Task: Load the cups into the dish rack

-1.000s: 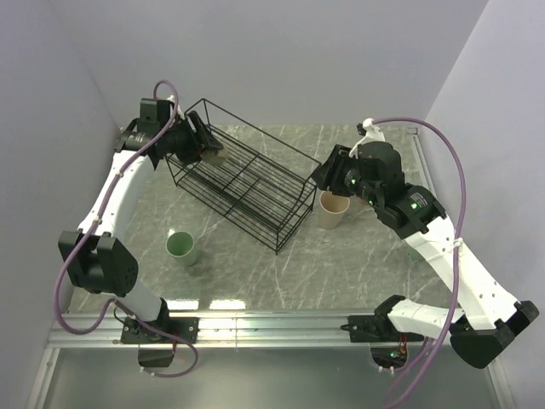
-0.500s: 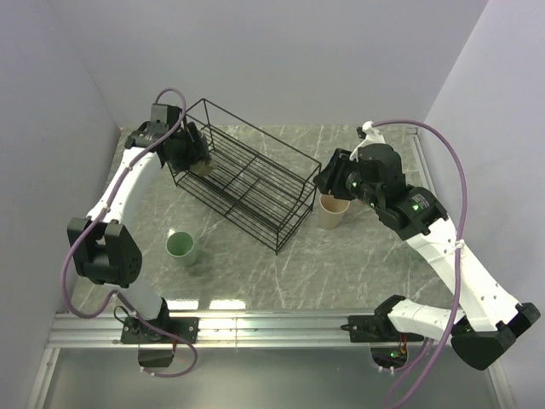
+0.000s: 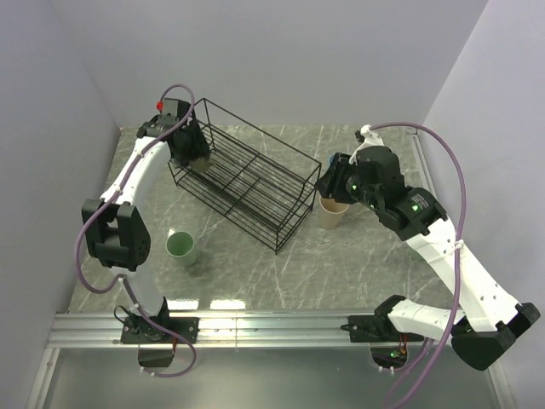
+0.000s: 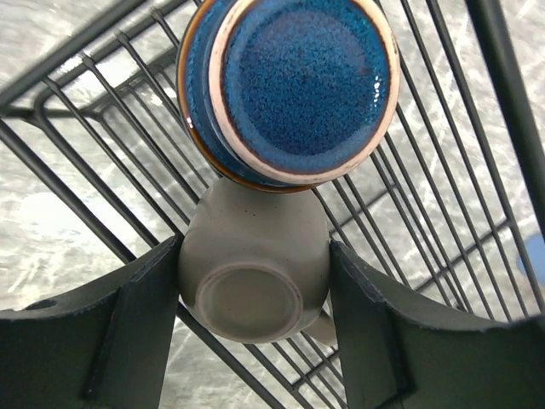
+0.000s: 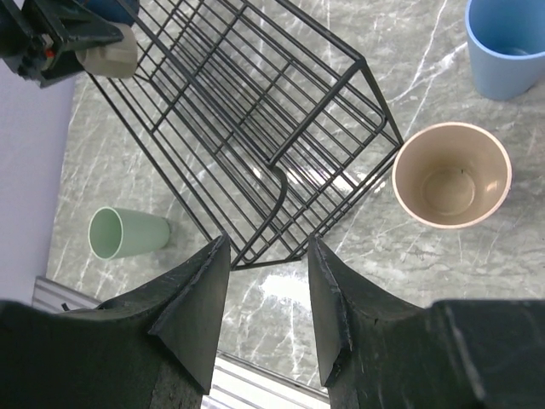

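**Desk:** Where's the tan mug [image 4: 255, 264]?

**Me:** It's clamped between the fingers of my left end effector [image 4: 255, 290], at the far-left end of the dish rack [image 3: 260, 129]. It's matte and its base faces my wrist camera, with the handle poking out lower right. The navy mug [image 4: 298, 85] sits just beside it, showing a speckled glazed base. I can't tell whether the two touch.

**Desk:** Which step is that?

**Me:** Placing, I'd judge. Next I need to settle it onto the wire floor clear of the navy mug, then let the jaws part.

**Desk:** And your right side?

**Me:** The right end effector [image 5: 266, 256] has its jaws apart and empty, hovering by the rack's near end. The beige cup [image 5: 451, 175] stands upright on the tabletop [image 3: 341, 264] near that end, with the blue cup [image 5: 507, 43] beyond it. The pale-green tumbler [image 5: 128, 232] stands on the rack's other side.
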`<act>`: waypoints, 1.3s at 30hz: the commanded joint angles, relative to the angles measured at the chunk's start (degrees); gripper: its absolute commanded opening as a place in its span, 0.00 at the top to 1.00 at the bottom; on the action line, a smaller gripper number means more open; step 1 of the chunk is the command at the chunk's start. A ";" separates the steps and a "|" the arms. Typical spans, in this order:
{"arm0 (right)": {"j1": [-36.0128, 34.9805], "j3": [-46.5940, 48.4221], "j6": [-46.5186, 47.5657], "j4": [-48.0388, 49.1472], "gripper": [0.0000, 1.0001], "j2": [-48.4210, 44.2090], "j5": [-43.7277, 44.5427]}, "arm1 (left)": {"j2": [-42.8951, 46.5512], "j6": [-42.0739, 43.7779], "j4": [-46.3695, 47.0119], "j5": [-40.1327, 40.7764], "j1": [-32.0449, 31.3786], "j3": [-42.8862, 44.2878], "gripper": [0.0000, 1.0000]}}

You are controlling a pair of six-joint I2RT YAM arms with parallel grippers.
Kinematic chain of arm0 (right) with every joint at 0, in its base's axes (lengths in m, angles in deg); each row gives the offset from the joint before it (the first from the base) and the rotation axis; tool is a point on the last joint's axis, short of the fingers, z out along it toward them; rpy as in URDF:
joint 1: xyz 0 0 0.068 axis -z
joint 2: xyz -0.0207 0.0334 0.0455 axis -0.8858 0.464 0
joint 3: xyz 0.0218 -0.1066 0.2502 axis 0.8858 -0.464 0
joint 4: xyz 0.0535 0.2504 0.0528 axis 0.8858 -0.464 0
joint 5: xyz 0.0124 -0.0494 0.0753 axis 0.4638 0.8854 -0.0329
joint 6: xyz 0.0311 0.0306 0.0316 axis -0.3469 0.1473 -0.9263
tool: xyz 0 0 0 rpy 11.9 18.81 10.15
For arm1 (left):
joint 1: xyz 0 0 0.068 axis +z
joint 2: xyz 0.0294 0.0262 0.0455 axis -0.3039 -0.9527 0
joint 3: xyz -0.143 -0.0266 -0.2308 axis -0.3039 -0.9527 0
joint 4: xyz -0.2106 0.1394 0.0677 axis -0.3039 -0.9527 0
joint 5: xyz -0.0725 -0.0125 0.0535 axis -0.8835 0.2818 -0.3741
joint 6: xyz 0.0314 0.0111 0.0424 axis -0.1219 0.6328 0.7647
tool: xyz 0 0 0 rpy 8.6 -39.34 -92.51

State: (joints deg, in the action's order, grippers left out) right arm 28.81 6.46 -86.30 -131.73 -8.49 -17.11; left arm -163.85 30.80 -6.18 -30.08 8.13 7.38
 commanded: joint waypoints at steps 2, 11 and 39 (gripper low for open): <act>0.23 -2.32 -0.03 0.10 0.51 -2.86 0.94 | -2.22 1.78 -4.24 4.49 -0.19 5.02 0.95; 0.32 -4.35 -0.38 0.36 0.52 -3.74 0.50 | -3.81 4.51 -7.41 4.14 -0.46 7.14 0.34; -8.19 -1.20 3.73 2.29 0.44 -4.29 7.61 | 18.24 -2.77 -9.87 1.95 -0.98 2.67 0.07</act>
State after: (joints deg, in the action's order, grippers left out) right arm 25.25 1.39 -86.26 -132.72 -15.20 -12.06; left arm -153.49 31.31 -16.47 -26.45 6.99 12.28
